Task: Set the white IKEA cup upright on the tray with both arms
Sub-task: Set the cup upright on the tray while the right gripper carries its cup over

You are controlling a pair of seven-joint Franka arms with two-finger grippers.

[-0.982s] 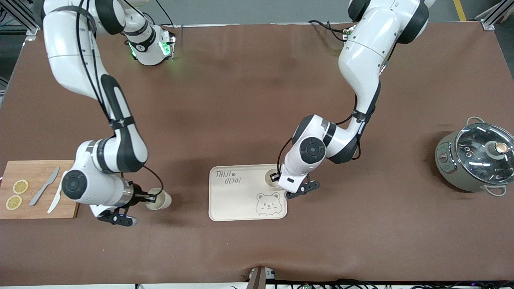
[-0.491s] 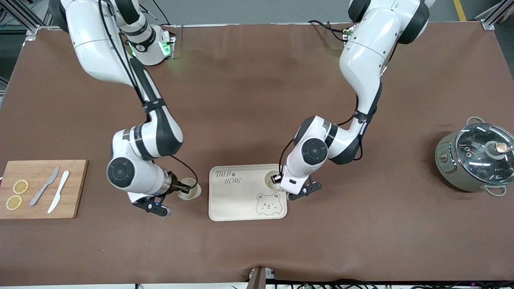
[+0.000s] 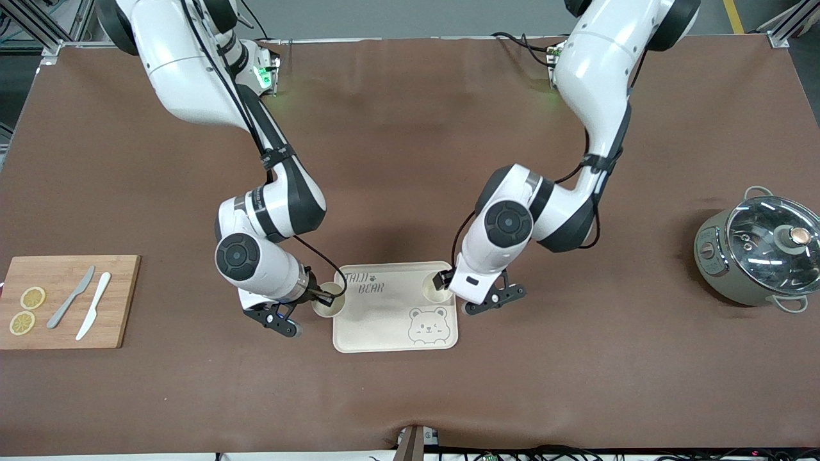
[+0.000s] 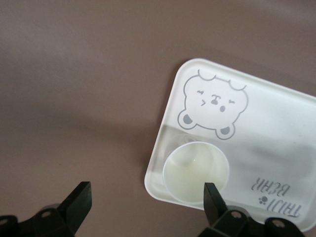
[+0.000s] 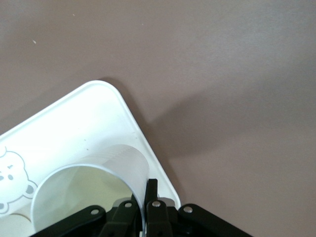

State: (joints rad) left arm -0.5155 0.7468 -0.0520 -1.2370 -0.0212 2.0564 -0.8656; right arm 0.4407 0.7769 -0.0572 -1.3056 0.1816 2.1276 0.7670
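Note:
The cream tray [image 3: 384, 323] with the bear face lies in the middle of the table. One white cup [image 3: 436, 291] stands upright on the tray's corner toward the left arm's end. My left gripper [image 3: 442, 282] hangs just above it, open and empty; in the left wrist view its fingers [image 4: 213, 197] spread wide over the cup [image 4: 195, 173] and the tray corner [image 4: 276, 128]. My right gripper [image 3: 323, 296] is shut on the rim of a second white cup [image 3: 328, 301], held upright over the tray's edge toward the right arm's end. It shows in the right wrist view [image 5: 94, 192] too.
A bamboo cutting board [image 3: 64, 326] with two knives and lemon slices lies at the right arm's end of the table. A grey pot with a glass lid [image 3: 762, 256] stands at the left arm's end. Brown cloth covers the table.
My right arm has carried its cup from beside the cutting board across to the tray's edge. My left gripper has lifted slightly off the cup on the tray.

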